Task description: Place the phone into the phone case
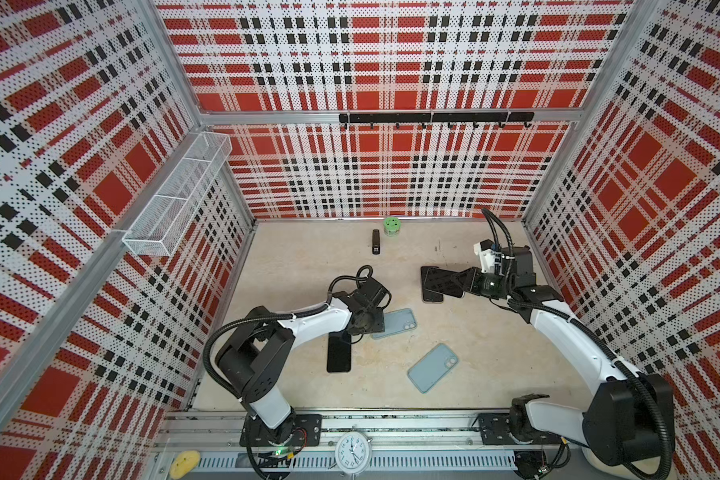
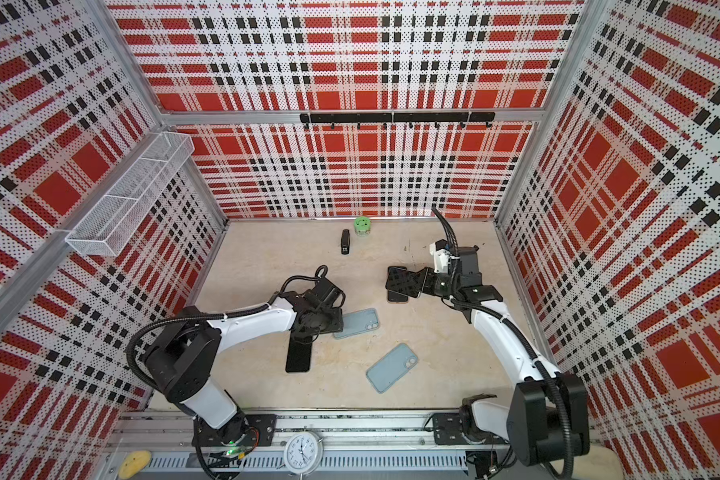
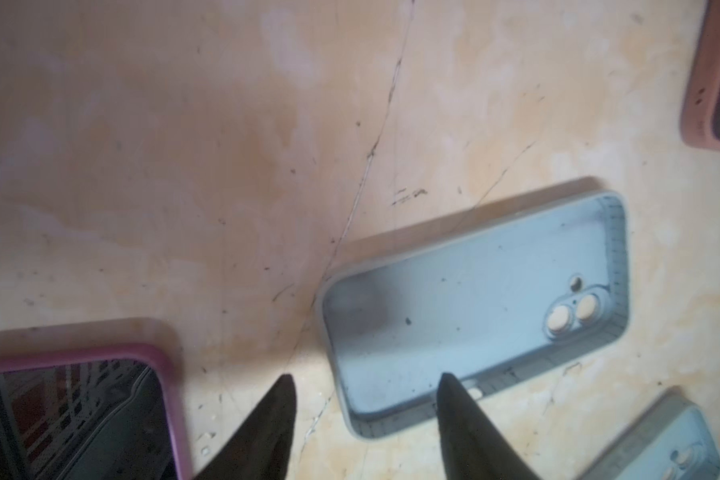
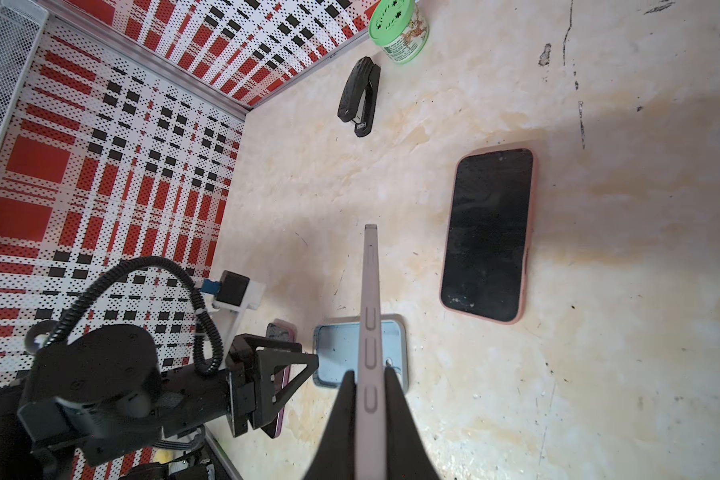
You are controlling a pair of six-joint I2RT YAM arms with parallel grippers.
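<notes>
My right gripper (image 4: 370, 374) is shut on a phone (image 4: 370, 282), seen edge-on with a pale lilac side. In both top views it hangs dark-faced (image 1: 441, 281) (image 2: 403, 282) above a second phone in a salmon case (image 4: 487, 235) lying on the table. An empty light-blue phone case (image 3: 474, 307) (image 1: 398, 323) lies open side up under my left gripper (image 3: 364, 375) (image 1: 368, 324). That gripper is open: one fingertip (image 3: 449, 399) sits over the case's rim, the other is over bare table.
A second blue case (image 1: 433, 368) (image 3: 661, 440) lies nearer the front. A phone in a magenta case (image 1: 339, 353) (image 3: 71, 415) lies beside the left gripper. A black stapler (image 1: 376, 242) and a green tub (image 1: 391, 226) stand by the back wall. A wire basket (image 1: 175, 199) hangs on the left wall.
</notes>
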